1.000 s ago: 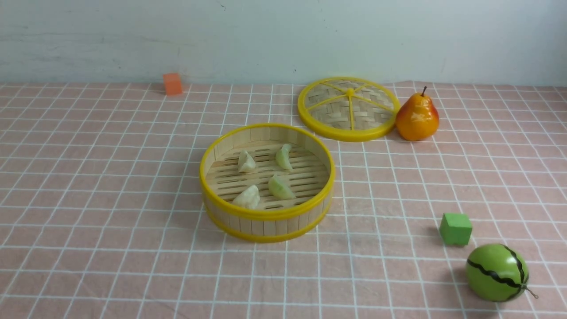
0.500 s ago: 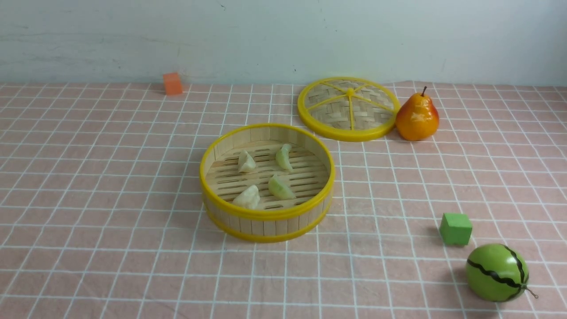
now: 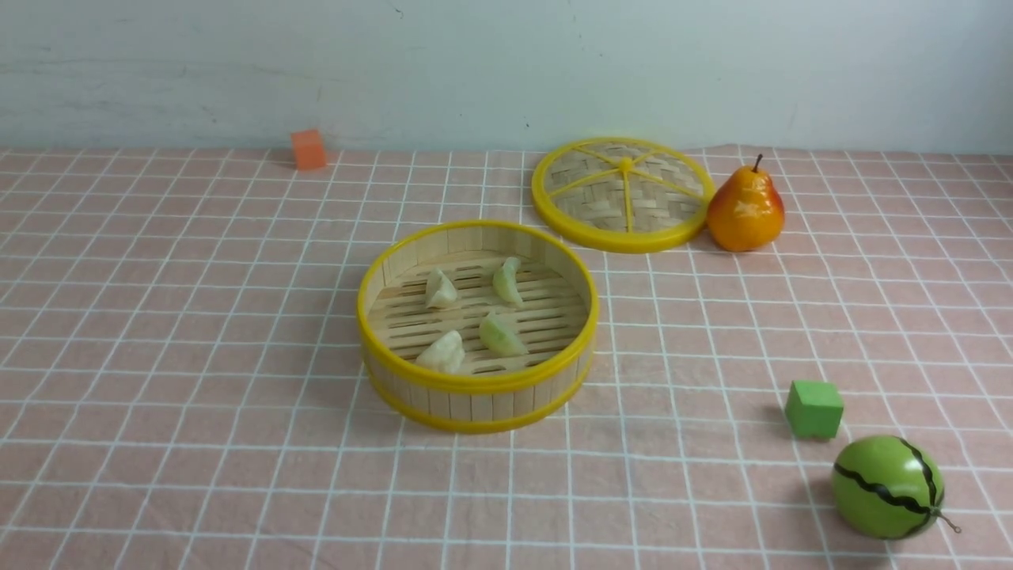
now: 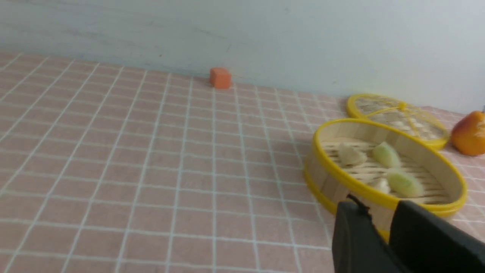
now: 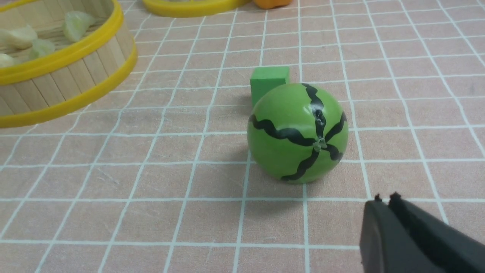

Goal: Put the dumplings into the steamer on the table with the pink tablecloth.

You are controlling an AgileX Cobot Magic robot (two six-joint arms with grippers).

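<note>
The steamer stands mid-table on the pink tablecloth. Inside it lie several dumplings: two cream ones and two pale green ones. Neither gripper shows in the front view. In the left wrist view my left gripper is open and empty, high above the table, well short of the steamer. In the right wrist view my right gripper is shut on nothing, low over the cloth close to the watermelon ball.
The flat woven lid lies at the back right beside a pear. A green cube and the watermelon ball sit front right. An orange cube rests by the back wall.
</note>
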